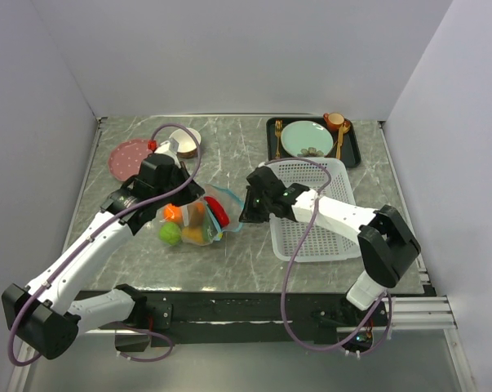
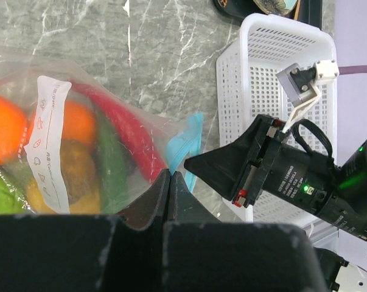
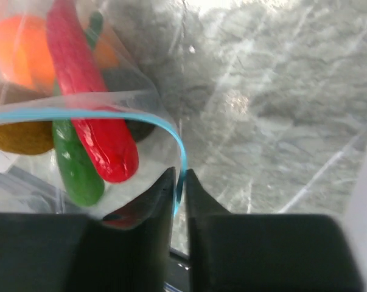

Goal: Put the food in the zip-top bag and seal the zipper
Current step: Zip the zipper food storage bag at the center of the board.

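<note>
The zip-top bag point(image 1: 192, 222) lies left of centre with the food inside it. Through the plastic I see two oranges point(image 2: 3, 131), a red chili point(image 2: 125, 131), a green pepper point(image 2: 110, 164) and a yellow-brown fruit point(image 2: 73, 167). My left gripper point(image 2: 170, 174) is shut on the bag's edge, right where the teal zipper point(image 2: 186, 143) ends. In the right wrist view the zipper point(image 3: 110, 114) curves across the bag's mouth and down between the jaws. My right gripper point(image 3: 179, 177) is closed on that strip, beside the chili point(image 3: 89, 103).
A white mesh basket point(image 1: 327, 237) stands just right of the bag, under my right arm. At the back right, a black tray point(image 1: 353, 151) holds a teal plate point(image 1: 305, 137) and cutlery. A pink plate point(image 1: 130, 155) and a small bowl point(image 1: 184, 140) sit at the back left.
</note>
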Tool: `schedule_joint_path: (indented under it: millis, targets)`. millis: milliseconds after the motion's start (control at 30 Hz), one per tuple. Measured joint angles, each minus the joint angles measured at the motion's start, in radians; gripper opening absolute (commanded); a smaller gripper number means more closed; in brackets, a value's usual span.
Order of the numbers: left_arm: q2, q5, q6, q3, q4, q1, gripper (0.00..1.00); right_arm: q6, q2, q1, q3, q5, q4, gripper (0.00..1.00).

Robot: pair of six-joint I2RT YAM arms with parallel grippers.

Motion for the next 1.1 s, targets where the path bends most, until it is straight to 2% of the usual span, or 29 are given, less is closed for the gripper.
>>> schedule_joint_path:
  millis: [167, 767, 933, 1000, 1033, 1067, 1100]
  targets:
    - [0.001, 0.016, 0.002, 0.0, 0.002, 0.001, 0.01, -0.004, -0.002, 0.0, 0.005, -0.004, 0.032, 0.04]
    - [0.203, 0.29, 0.009, 0.0, 0.118, 0.001, 0.01, -0.037, -0.051, 0.0, 0.032, -0.058, 0.156, 0.04]
    - [0.225, 0.314, -0.018, -0.017, 0.16, 0.001, 0.01, -0.041, -0.051, 0.0, 0.032, -0.058, 0.158, 0.04]
    - [0.225, 0.336, -0.031, -0.023, 0.187, 0.001, 0.05, -0.04, -0.051, 0.0, 0.032, -0.06, 0.161, 0.04]
    - [0.225, 0.344, -0.035, -0.024, 0.196, 0.001, 0.09, -0.04, -0.051, 0.0, 0.032, -0.061, 0.163, 0.04]
    - [0.225, 0.351, -0.037, -0.024, 0.201, 0.001, 0.18, -0.04, -0.051, 0.0, 0.032, -0.061, 0.166, 0.04]
    - [0.225, 0.353, -0.037, -0.024, 0.204, 0.001, 0.2, -0.04, -0.051, 0.0, 0.033, -0.061, 0.167, 0.04]
